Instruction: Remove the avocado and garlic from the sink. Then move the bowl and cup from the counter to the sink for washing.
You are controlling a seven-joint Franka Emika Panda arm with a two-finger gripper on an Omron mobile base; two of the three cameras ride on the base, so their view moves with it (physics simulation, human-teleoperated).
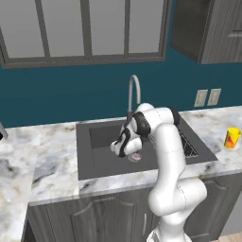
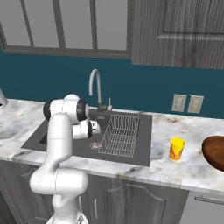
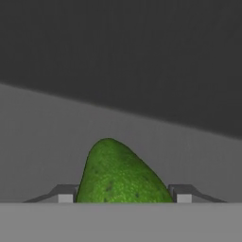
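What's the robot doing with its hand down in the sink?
The robot's gripper is down in the sink, closed around the green avocado. The pinkish garlic lies on the sink floor beside it. The yellow cup and the brown bowl sit on the counter to the right.

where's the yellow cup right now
The cup stands on the marble counter right of the sink, between the sink's wire rack and the brown bowl.
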